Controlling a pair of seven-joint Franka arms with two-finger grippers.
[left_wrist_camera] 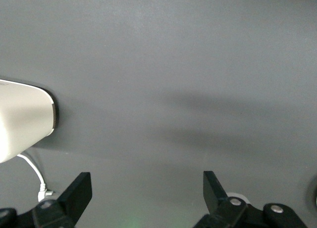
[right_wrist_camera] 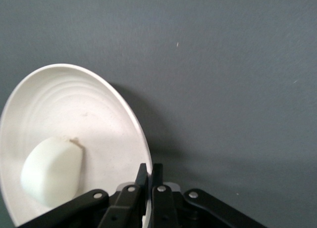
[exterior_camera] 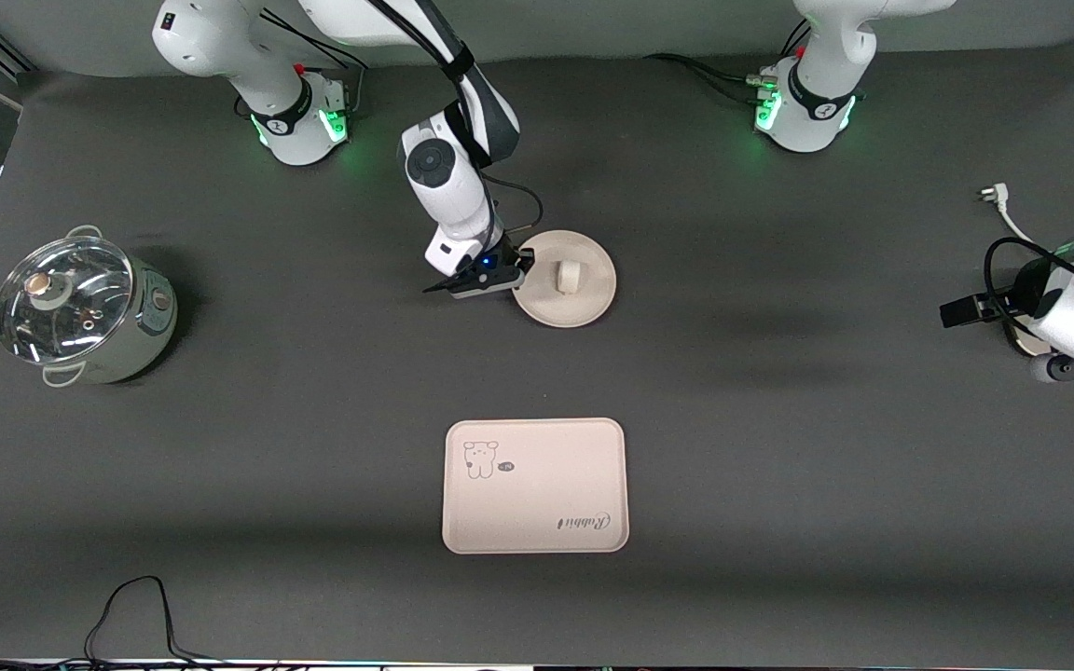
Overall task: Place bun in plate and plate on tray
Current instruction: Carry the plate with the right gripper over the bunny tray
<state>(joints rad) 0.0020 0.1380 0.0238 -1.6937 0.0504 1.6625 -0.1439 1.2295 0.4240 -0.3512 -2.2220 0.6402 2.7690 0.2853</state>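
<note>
The right arm reaches down from its base and bends toward the table's middle, its right gripper (exterior_camera: 520,267) clamped thin on the rim of the plate (exterior_camera: 584,303) at the edge toward the right arm's end, fingers (right_wrist_camera: 140,188) pinched together over that lip. The bun (exterior_camera: 567,276) lies inside the plate, and the tray (exterior_camera: 535,485) sits well apart, nearer the front camera. The left arm waits at its own end of the table, left gripper (left_wrist_camera: 147,193) spread wide over bare table beside a white plug cable (exterior_camera: 1003,210).

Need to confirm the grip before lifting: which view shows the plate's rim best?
The right wrist view: the right gripper is shut on the plate rim. The front view shows the whole plate, smaller. The left wrist view misses it.
</note>
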